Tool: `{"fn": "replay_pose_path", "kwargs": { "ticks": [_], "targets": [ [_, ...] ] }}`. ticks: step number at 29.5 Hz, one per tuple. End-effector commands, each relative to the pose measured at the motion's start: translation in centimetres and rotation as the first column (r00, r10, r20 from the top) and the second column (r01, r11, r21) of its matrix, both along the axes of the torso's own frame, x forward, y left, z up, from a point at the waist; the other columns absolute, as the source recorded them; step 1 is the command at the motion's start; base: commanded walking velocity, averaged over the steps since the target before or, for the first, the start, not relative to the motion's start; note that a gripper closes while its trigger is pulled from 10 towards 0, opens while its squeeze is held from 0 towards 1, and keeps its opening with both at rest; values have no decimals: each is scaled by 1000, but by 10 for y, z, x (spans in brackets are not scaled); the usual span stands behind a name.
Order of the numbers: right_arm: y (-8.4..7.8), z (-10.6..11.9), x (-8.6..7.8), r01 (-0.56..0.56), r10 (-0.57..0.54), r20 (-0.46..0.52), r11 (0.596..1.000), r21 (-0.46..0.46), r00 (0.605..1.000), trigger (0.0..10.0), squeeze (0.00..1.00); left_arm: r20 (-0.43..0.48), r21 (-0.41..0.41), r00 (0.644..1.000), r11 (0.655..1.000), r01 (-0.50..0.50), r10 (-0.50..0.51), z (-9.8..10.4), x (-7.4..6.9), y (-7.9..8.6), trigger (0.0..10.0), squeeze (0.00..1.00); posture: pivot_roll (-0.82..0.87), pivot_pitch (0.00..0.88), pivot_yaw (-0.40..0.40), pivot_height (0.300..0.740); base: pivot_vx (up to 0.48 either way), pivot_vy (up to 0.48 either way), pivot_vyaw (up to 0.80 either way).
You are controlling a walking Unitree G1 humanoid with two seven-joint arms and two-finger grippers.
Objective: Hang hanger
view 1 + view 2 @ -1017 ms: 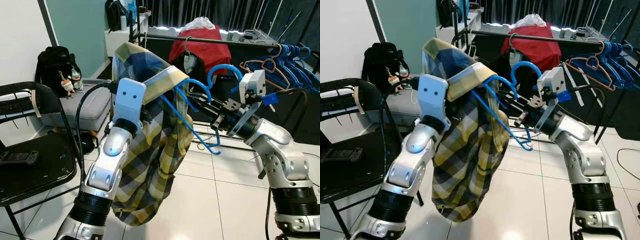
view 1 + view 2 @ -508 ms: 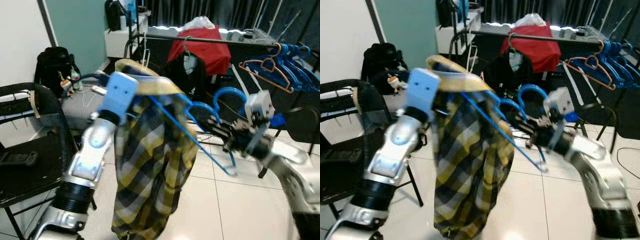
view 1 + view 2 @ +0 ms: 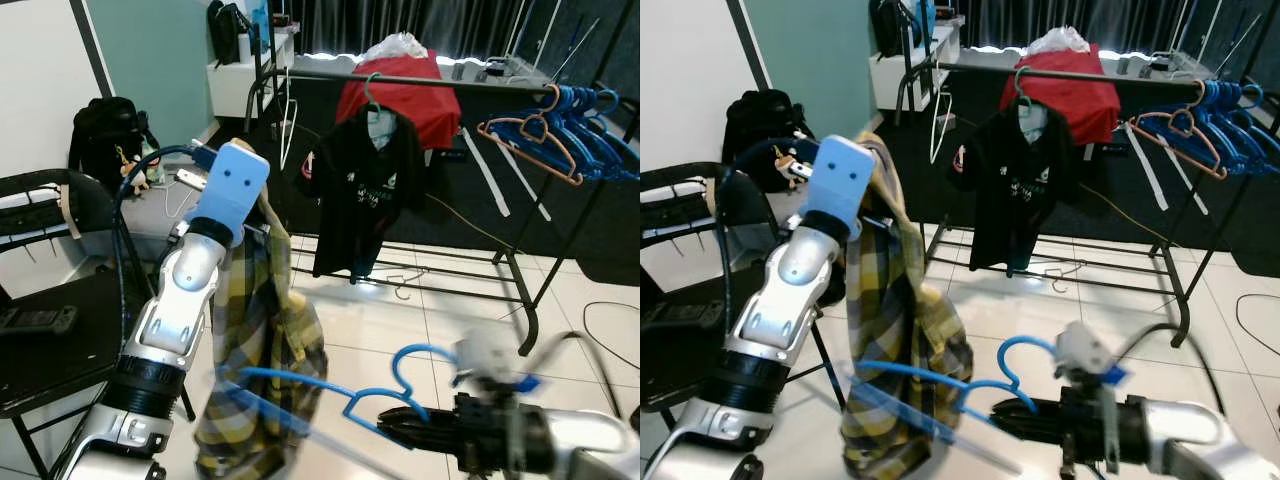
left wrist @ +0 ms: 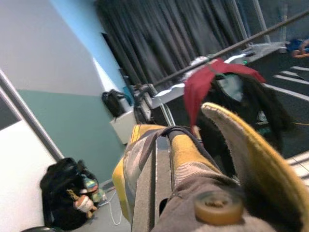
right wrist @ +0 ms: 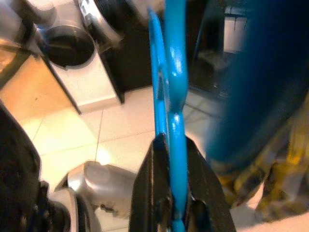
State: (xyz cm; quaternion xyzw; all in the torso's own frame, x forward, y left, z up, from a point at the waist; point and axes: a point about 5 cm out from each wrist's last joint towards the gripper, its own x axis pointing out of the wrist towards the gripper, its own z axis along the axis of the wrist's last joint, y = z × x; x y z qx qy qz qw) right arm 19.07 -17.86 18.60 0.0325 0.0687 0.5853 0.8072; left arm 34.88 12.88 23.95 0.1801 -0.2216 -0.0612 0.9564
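Blue plastic hanger [image 3: 330, 395], thin and light, sits clamped near its hook in the right gripper [image 3: 395, 428] at five o'clock, while the left gripper [image 4: 161, 169] pinches the soft yellow checked shirt [image 3: 262, 350].

Blue plastic hanger [image 3: 960, 385] lies low, nearly level (hook upward), blurred

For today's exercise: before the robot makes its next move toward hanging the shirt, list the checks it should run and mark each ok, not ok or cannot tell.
1. Right gripper grips the blue hanger: ok, fingers clamp it in the right wrist view.
2. Left gripper holds the plaid shirt: ok, cloth is pinched between its fingers.
3. Hanger sits inside the shirt: not ok, it juts out low beside the hem.
4. Hanger raised to the rail: not ok, far below it.
5. Free rail space beside the black T-shirt: ok.
6. Sharp view of the right arm: not ok, blurred.
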Motion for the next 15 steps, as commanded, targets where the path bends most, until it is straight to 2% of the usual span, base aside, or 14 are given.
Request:
{"fn": "replay_pose_path", "kwargs": {
  "ticks": [1, 2, 3, 4, 5, 6, 7, 8, 9, 10, 11, 13, 15],
  "targets": [
    [-13, 25, 20, 154, -175, 133, 976, 154, 975, 1059, 0, -129, -100, 991, 995, 15, -28, -27, 4, 1, 0, 0, -165, 0, 28, 740, 0, 0, 0],
    [-30, 28, 40, 331, -368, 140, 915, 232, 919, 10000, 0, -220, -188, 975, 982, -5, -37, -49, 4, 7, 3255, 0, -163, 0, 35, 740, 0, 0, 0],
    [-30, 28, 40, 331, -368, 140, 915, 232, 919, 10000, 0, -220, -188, 975, 982, -5, -37, -49, 4, 7, 3255, 0, -163, 0, 35, 740, 0, 0, 0],
    [-41, 28, 52, 437, -483, 122, 855, 279, 867, 10000, 0, -276, -243, 960, 970, -26, -44, -64, 2, 10, 10000, 0, -163, 0, 35, 740, 0, 0, 0],
    [-57, 22, 65, 585, -629, 81, 757, 292, 773, 10000, 0, -342, -298, 939, 951, -83, -26, -84, -1, 20, 10000, 0, -159, 0, 44, 740, 0, 0, 0],
    [-57, 22, 65, 585, -629, 81, 757, 292, 773, 10000, 0, -342, -298, 939, 951, -83, -26, -84, -1, 20, 10000, 0, -159, 0, 44, 740, 0, 0, 0],
    [-70, 6, 76, 716, -744, 61, 659, 232, 665, 10000, 0, -399, -374, 917, 910, -177, 14, -103, -9, 36, 10000, 0, -157, 0, 47, 740, 0, 0, 0],
    [-70, 6, 76, 716, -744, 61, 659, 232, 665, 10000, 0, -399, -374, 917, 910, -177, 14, -103, -9, 36, 10000, 0, -157, 0, 47, 740, 0, 0, 0],
    [-76, -9, 80, 785, -800, 61, 599, 157, 597, 10000, 0, -434, -409, 899, 878, -249, 53, -115, -16, 48, 10000, 0, -157, 0, 47, 740, 0, 0, 0],
    [-82, -27, 83, 852, -857, 51, 515, 97, 512, 10000, 0, -444, -433, 891, 847, -307, 96, -123, -27, 59, 10000, 0, -139, 0, 42, 740, 0, 0, 0],
    [-83, -42, 82, 881, -881, 47, 472, 43, 470, 10000, 0, -442, -430, 887, 835, -343, 136, -127, -38, 64, 10000, 0, -104, 0, 23, 740, 0, 0, 681],
    [-83, -58, 81, 906, -906, 5, 423, 24, 423, 10000, 0, -427, -417, 883, 825, -381, 192, -129, -51, 69, 10000, 0, -84, 0, 13, 740, 0, 0, 681],
    [-82, -60, 85, 911, -911, -34, 409, 47, 410, 10000, 0, -406, -404, 878, 812, -420, 253, -127, -57, 75, 10000, 0, -68, 0, 0, 740, 0, 0, 681]
  ]
}}
